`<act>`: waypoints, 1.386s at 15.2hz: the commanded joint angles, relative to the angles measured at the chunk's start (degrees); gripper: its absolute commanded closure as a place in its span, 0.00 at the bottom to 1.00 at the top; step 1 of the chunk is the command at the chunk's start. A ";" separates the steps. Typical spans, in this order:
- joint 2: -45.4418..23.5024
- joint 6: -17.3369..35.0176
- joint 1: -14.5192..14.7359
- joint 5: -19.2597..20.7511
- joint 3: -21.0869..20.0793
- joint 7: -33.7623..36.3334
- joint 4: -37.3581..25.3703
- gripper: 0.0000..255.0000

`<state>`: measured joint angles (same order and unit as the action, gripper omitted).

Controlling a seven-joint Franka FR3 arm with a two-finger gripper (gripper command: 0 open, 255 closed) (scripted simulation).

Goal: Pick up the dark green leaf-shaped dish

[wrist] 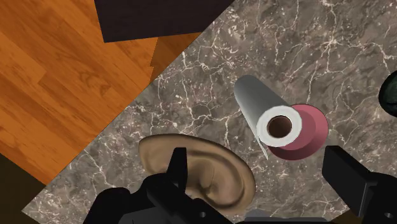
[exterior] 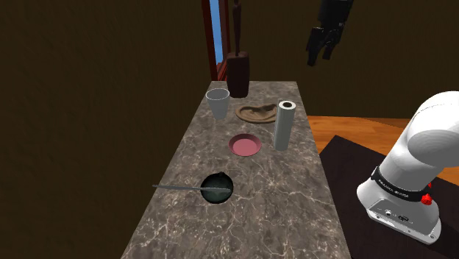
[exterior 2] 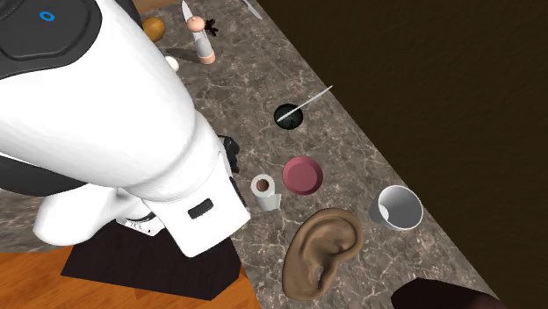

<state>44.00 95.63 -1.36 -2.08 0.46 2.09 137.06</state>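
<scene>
The tool [wrist: 256, 156] is wide open: in the wrist view its two black fingers [wrist: 178, 167] stand far apart and hold nothing. In the shoulder view the tool [exterior: 321, 55] hangs high above the far end of the worktop [exterior: 279, 213], and touches nothing.

Seen from the wrist, a brown dish shaped like an ear [wrist: 203, 172] lies under the tool, partly behind one finger. Just beyond it stands a white roll [wrist: 264, 105], and a pink bowl [wrist: 308, 130] is behind the roll. Beside the marbled worktop there is a wooden floor [wrist: 51, 76].

In the shoulder view the ear dish [exterior: 257, 112] is near the far end. The roll [exterior: 284, 125] stands upright close beside it, and the pink bowl [exterior: 245, 145] is a little nearer to the camera. A grey cup [exterior: 218, 103] stands to the left of the ear dish, and a dark brown block [exterior: 237, 73] is behind the cup, at the far edge.

The green dish [exterior: 217, 187] lies flat on the worktop, well apart from the tool and nearer to the camera than the pink bowl. It looks very dark and almost round here. A thin metal rod [exterior: 176, 187] lies with one end at the green dish and points to the shoulder view's left. In the second exterior view the green dish [exterior 2: 288, 115] is above the pink bowl [exterior 2: 303, 175], near the worktop's right edge.
</scene>
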 commanded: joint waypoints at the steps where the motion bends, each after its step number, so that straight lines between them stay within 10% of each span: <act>1: 0.00 0.00 0.00 0.00 0.00 0.00 0.00 0.00; 21: -23.97 26.03 6.81 -4.60 -22.37 20.86 3.04 0.00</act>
<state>21.86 120.42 5.30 -6.97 -20.76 21.62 140.62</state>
